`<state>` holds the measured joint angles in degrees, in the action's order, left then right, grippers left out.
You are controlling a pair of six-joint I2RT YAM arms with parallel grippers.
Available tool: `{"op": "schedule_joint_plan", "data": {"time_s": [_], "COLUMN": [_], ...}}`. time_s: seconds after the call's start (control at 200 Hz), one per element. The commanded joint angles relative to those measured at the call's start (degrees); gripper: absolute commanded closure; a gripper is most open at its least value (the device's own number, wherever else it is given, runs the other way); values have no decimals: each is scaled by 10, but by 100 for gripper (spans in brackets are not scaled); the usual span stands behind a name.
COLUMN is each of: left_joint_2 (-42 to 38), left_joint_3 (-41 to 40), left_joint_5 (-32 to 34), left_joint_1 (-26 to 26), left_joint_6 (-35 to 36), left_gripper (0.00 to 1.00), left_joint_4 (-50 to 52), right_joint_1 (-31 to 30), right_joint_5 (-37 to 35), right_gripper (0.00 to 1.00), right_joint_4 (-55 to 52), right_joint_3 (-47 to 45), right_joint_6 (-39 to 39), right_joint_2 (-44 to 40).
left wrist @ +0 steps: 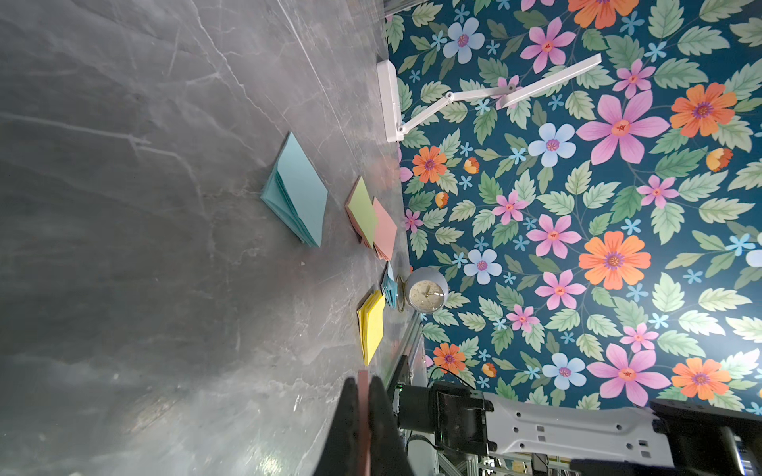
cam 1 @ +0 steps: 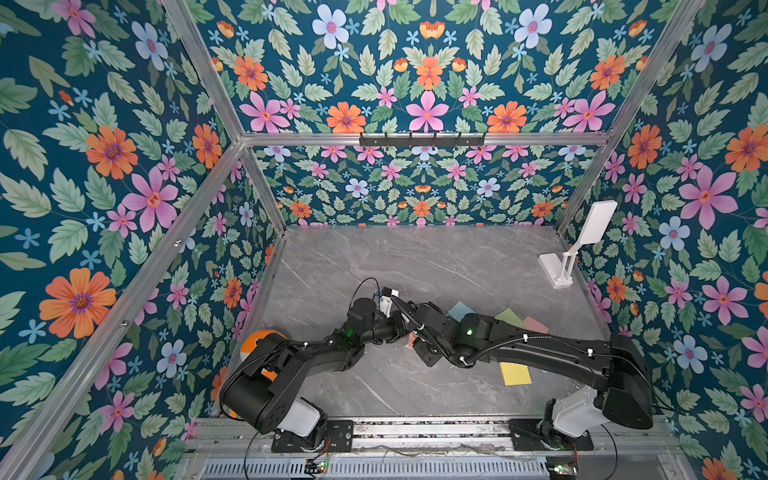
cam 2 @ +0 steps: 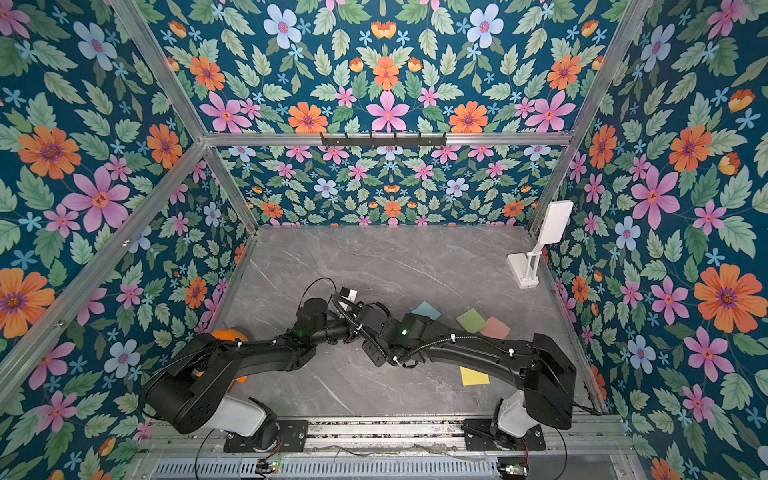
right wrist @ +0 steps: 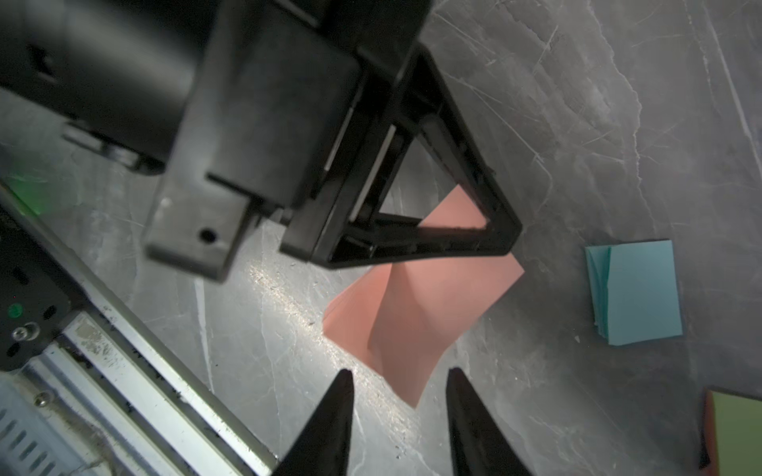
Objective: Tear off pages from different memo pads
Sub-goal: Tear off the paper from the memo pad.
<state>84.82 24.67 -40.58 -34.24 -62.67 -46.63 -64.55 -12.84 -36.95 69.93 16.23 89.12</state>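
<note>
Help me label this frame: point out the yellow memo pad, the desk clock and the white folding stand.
yellow memo pad (cam 1: pixel 515 373), a top view, top sheet's middle.
desk clock (left wrist: pixel 428 296), left wrist view, its dial.
white folding stand (cam 1: pixel 598 222), a top view, raised panel.

Top views: both arms are covering the pink paper (cam 1: pixel 411 341); only a sliver is showing. The right arm is overlapping the blue memo pad (cam 1: pixel 458 309) and an edge of the yellow memo pad (cam 1: pixel 515 374). The left arm is hiding most of an orange object (cam 2: pixel 226 334).

Left wrist: the picture's edge is cutting off the left gripper (left wrist: pixel 363 381). Pink paper is showing edge-on between its fingers, so I cannot tell page from pad.

Right wrist: the left gripper is blurring and blocking one pink corner. The edge is cropping the green memo pad (right wrist: pixel 738 432) and the right gripper (right wrist: pixel 398 373).
</note>
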Motion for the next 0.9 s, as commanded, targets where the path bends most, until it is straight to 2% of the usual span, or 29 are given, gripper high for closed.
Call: {"op": "schedule_joint_plan", "data": {"time_s": [0.0, 0.135, 0.24, 0.42, 0.575, 0.715, 0.895], "left_joint_2": [-2, 1, 5, 11, 12, 5, -26], "left_joint_3": [-2, -3, -3, 1, 10, 11, 10], "left_joint_5": [-4, -4, -2, -7, -9, -10, -17], "left_joint_1": [-1, -2, -2, -2, 0, 7, 35], "left_joint_6": [-6, -8, -13, -20, -18, -11, 30], "left_gripper": [100, 100, 100, 100, 100, 90, 62], "left_joint_4": [-24, -26, -31, -39, -30, -17, 27], "right_joint_1": [-8, -19, -30, -35, -34, -35, -28], "right_joint_5": [-51, -120, -139, -157, -176, -198, -200], "right_gripper": [63, 67, 71, 91, 99, 100, 100], "right_joint_4": [11, 4, 13, 19, 25, 21, 19], "right_joint_3": [11, 26, 28, 30, 23, 24, 23], "right_joint_6": [-17, -24, -44, -65, -88, -116, -147], "right_joint_2": [19, 49, 74, 88, 83, 82, 73]}}
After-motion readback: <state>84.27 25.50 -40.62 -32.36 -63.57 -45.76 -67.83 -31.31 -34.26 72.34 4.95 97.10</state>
